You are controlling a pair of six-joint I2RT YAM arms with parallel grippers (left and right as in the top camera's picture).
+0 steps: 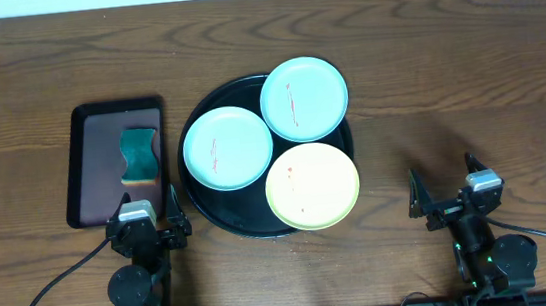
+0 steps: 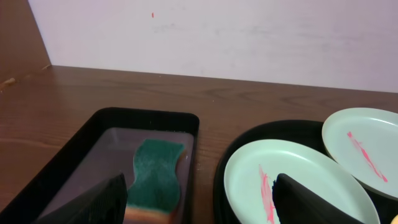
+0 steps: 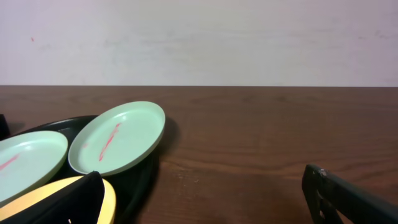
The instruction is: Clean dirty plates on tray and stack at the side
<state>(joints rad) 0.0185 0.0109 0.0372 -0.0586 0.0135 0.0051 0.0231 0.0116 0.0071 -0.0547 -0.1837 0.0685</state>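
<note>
Three plates lie on the round black tray [image 1: 209, 219]. One mint-blue plate [image 1: 227, 148] sits at its left, with a red smear; it also shows in the left wrist view [image 2: 292, 180]. A second mint-blue plate [image 1: 304, 98] rests at the back, overlapping the rim, also smeared [image 3: 118, 137]. A pale yellow plate [image 1: 312, 185] lies at the front right with small red spots. My left gripper [image 1: 148, 207] is open and empty at the front left, near the maroon tray. My right gripper [image 1: 447, 181] is open and empty at the front right, over bare table.
A rectangular dark maroon tray [image 1: 89, 171] stands left of the black tray and holds a green sponge [image 1: 139, 155], seen also in the left wrist view [image 2: 157, 174]. A pale wall runs behind the wooden table [image 1: 465, 64].
</note>
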